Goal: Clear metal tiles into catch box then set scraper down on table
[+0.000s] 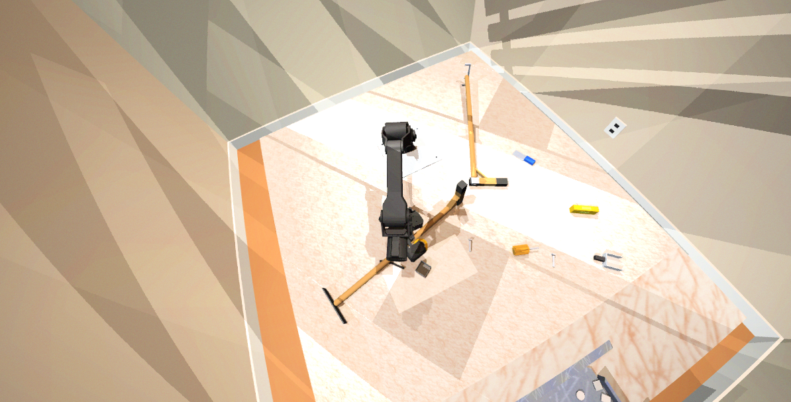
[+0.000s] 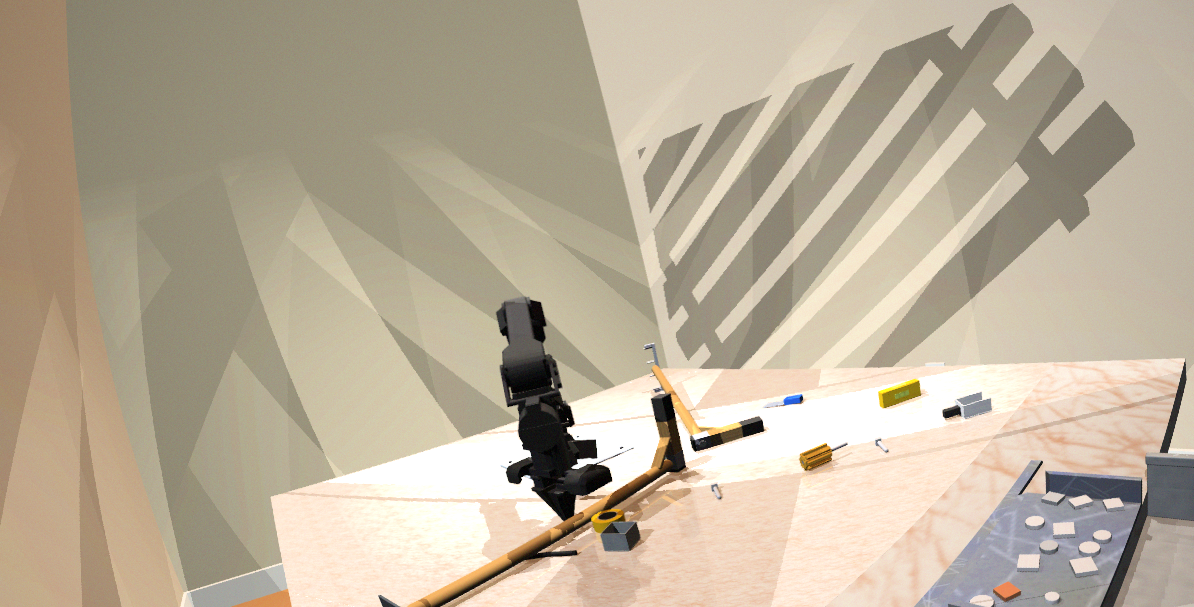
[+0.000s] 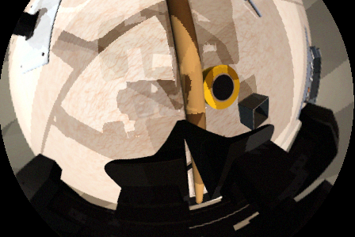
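Observation:
The long scraper (image 1: 362, 283) (image 2: 501, 562) (image 3: 190, 66) lies on the table, its wooden shaft running from a wide black blade (image 1: 334, 304) to an upright black grip (image 1: 461, 191) (image 2: 661, 407). My gripper (image 2: 568, 512) (image 3: 181, 123) is shut and empty, its tips just above or beside the shaft; contact cannot be told. In the top view the arm hides the tips. The steel bench plate (image 1: 553, 383) (image 2: 994, 537) bears several pale square and round tiles (image 1: 597, 385) (image 2: 1062, 530) and an orange one (image 2: 1006, 591). The catch box (image 2: 1169, 487) is partly cut off at the right edge.
A yellow tape roll (image 2: 607, 519) (image 3: 208, 89) and a small grey open box (image 1: 423, 268) (image 2: 619, 537) (image 3: 253, 110) lie beside the shaft. A second wooden-handled tool (image 1: 470, 122) lies behind. A blue-handled knife (image 1: 528, 160), yellow block (image 1: 583, 209) and orange screwdriver (image 1: 520, 250) lie farther right.

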Robot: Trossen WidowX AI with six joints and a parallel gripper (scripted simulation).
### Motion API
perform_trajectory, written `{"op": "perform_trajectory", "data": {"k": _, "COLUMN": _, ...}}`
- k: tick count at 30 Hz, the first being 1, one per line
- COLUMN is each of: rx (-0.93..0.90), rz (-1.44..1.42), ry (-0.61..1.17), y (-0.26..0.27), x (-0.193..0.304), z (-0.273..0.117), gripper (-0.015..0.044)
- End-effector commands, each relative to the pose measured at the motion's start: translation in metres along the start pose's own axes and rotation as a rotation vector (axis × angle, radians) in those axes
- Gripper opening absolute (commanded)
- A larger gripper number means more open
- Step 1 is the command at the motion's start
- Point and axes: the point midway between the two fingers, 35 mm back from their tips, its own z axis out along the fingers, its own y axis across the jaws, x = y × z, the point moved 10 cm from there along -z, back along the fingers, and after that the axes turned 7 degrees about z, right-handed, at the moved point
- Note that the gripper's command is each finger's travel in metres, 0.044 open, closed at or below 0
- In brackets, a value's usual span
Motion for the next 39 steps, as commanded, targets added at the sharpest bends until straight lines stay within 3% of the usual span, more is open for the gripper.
{"op": "perform_trajectory", "data": {"k": 1, "rx": 0.001, "rz": 0.004, "ry": -0.001, "y": -0.005, "x": 0.0, "z": 0.002, "gripper": 0.0}}
{"op": "perform_trajectory", "data": {"k": 39, "rx": 0.004, "rz": 0.004, "ry": -0.001, "y": -0.042, "x": -0.007, "z": 0.003, "gripper": 0.0}}
